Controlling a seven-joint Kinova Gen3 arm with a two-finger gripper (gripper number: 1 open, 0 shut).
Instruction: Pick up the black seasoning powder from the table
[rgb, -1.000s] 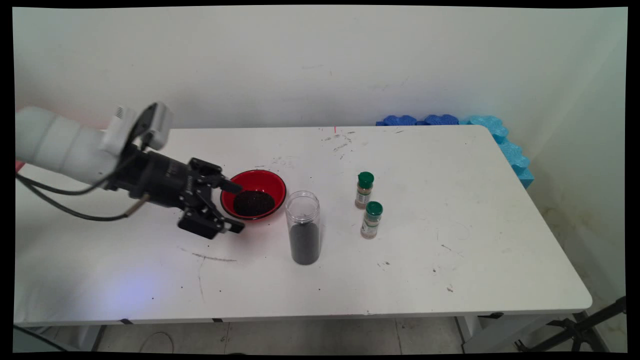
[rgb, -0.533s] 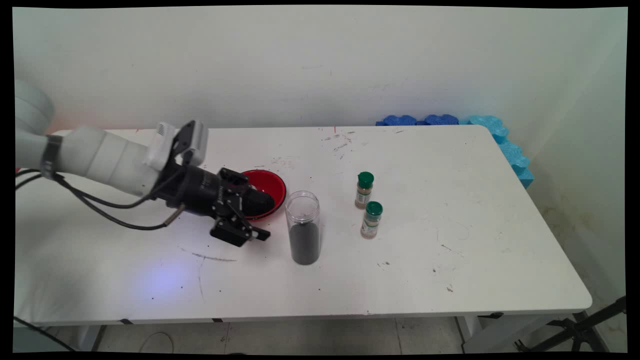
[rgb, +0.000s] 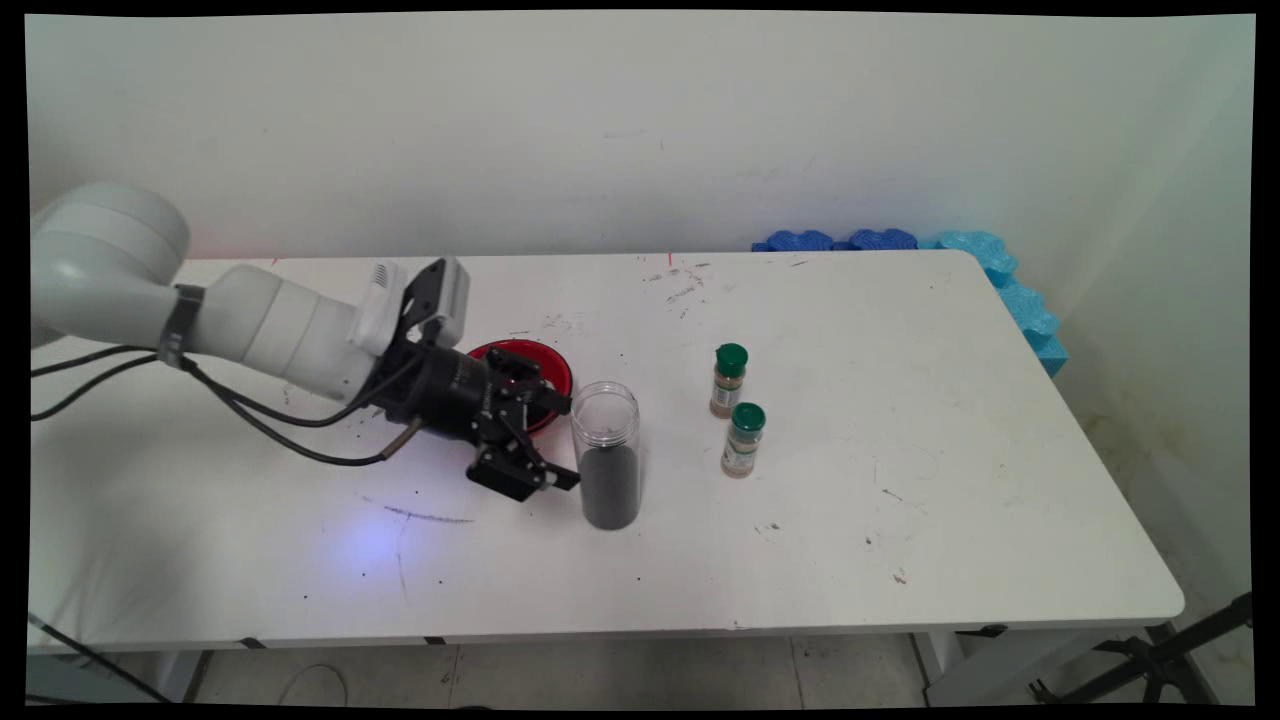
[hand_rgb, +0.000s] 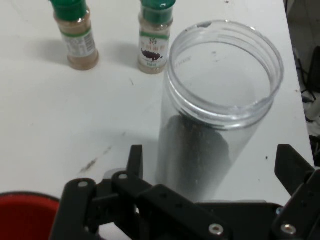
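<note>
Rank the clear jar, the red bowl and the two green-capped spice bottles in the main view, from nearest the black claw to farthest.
From the gripper:
1. Clear jar, just to its right.
2. Red bowl, right behind it, partly hidden.
3. Spice bottles, front one and back one, farther right; too close to rank against each other.

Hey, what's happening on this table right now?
The robot arm's pincer is open and low beside an upright clear jar partly filled with dark grains, its fingers still just short of it. A red bowl sits just behind it. Two green-capped spice bottles stand past the jar.
</note>
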